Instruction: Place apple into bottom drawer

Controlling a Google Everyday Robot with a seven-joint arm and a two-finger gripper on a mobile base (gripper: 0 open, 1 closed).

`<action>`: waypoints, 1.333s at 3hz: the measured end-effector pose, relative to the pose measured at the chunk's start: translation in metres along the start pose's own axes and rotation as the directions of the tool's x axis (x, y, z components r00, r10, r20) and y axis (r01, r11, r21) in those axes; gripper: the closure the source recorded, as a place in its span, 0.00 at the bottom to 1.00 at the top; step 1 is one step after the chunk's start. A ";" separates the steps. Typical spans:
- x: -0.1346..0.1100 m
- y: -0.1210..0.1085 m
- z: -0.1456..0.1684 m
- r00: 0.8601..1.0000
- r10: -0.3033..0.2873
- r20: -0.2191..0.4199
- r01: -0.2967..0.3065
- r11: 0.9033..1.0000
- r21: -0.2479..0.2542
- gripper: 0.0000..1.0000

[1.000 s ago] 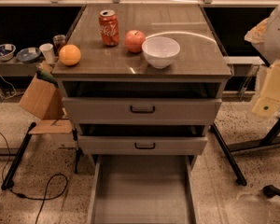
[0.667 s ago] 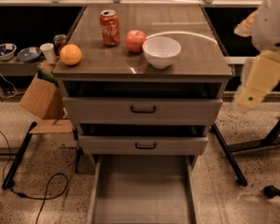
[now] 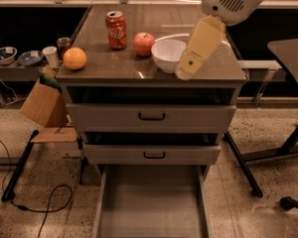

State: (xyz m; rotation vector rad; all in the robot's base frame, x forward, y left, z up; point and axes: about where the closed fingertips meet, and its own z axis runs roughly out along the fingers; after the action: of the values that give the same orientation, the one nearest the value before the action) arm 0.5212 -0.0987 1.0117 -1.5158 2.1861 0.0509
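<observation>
The red apple sits on the cabinet top, between a red soda can and a white bowl. The bottom drawer is pulled out toward me, and its grey floor is bare. My arm reaches in from the upper right. Its cream gripper hangs over the bowl's right side, to the right of the apple. My gripper is in view and open.
An orange lies at the top's left front corner. The two upper drawers with black handles stand slightly ajar. A cardboard box and floor cables are on the left. A dark table stands to the right.
My arm has swung in from the right edge and now hangs over the cabinet top beside the bowl. The apple, can, orange and drawers have not moved.
</observation>
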 end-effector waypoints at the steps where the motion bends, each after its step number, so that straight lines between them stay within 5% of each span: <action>1: -0.019 -0.019 0.025 0.989 0.148 0.030 -0.147 0.989 -0.011 0.00; 2: -0.027 -0.022 0.038 0.960 0.256 0.115 -0.255 0.967 -0.021 0.00; 3: -0.037 -0.033 0.035 0.953 0.254 0.167 -0.259 0.966 0.012 0.00; 4: -0.036 -0.029 0.035 0.956 0.251 0.153 -0.254 0.967 0.005 0.00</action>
State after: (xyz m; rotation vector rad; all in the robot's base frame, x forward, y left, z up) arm 0.5697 -0.0687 1.0017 -1.1701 2.2344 0.2149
